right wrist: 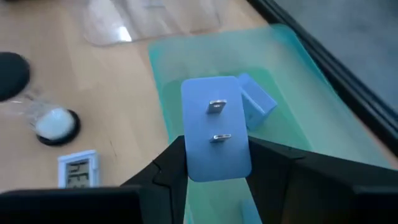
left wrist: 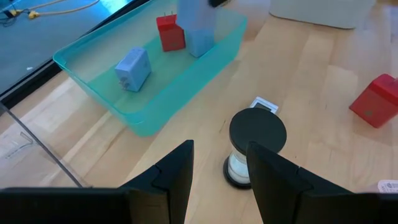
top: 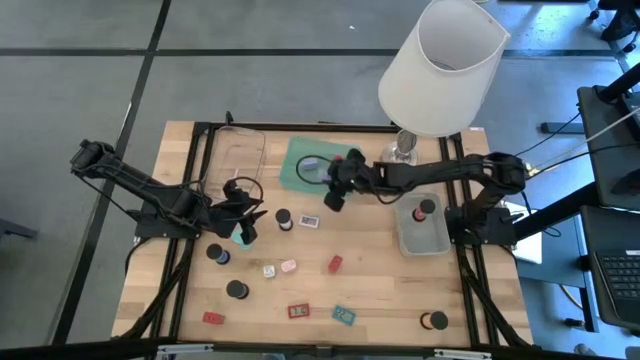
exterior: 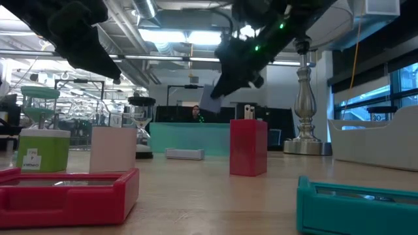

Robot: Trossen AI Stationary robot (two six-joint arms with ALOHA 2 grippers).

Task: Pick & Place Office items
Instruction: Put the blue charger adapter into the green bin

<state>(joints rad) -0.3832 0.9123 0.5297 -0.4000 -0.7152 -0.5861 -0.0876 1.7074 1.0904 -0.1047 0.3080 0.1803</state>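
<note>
My right gripper (right wrist: 217, 180) is shut on a blue block (right wrist: 216, 127) with two metal prongs and hangs above the green tray (top: 300, 168) at the table's far middle. In the tray lie a lavender block (left wrist: 132, 68) and a red block (left wrist: 169, 31). My left gripper (left wrist: 221, 180) stands open at the table's left, above the wood, with nothing between its fingers. Just beyond it stands a black-capped piece (left wrist: 256, 146). Loose office items rest on the table's near half, among them a red block (top: 335, 263), a flat red rectangle (top: 298, 311) and a teal one (top: 344, 315). My right gripper pinches the blue block between its two fingers by two opposite sides at the end nearer the wrist (right wrist: 214, 167). The fingers slant down from the table's right. The pronged face shows toward the wrist camera. The block sticks out past the fingertips, lifted clear above the tray.
A grey tray (top: 405, 238) holding a red piece stands at the right, and a clear tray (top: 235, 155) at the far left. The tall lamp (top: 440, 65) rises at the far right, beside my right arm. Black caps (top: 237, 290) and a small white display (top: 309, 222) dot the wood.
</note>
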